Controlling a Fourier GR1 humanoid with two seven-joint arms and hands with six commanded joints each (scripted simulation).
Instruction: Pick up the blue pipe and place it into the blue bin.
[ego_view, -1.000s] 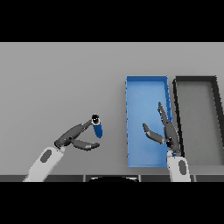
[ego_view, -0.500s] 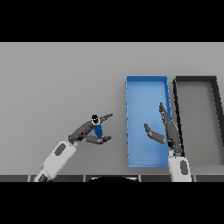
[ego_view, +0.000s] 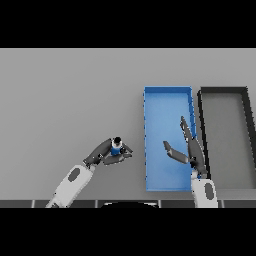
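One gap matters: the pipe (ego_view: 117, 146) in your left hand (ego_view: 106, 155) sits just short of the bin (ego_view: 148, 145), which lies toward 3 o'clock.

Your left hand has its fingers and thumb curled round the pipe, which stands nearly upright, its dark top end facing the camera (so its long axis points up at you, not across the table). It hangs just beside the bin's left wall, not yet over it. Your right hand (ego_view: 192, 150) hovers over the bin with straight fingers, holding nothing; the left is the one doing the carrying. Against half a second ago, the pipe has shifted right toward the bin and tipped more upright; the right hand has barely moved.
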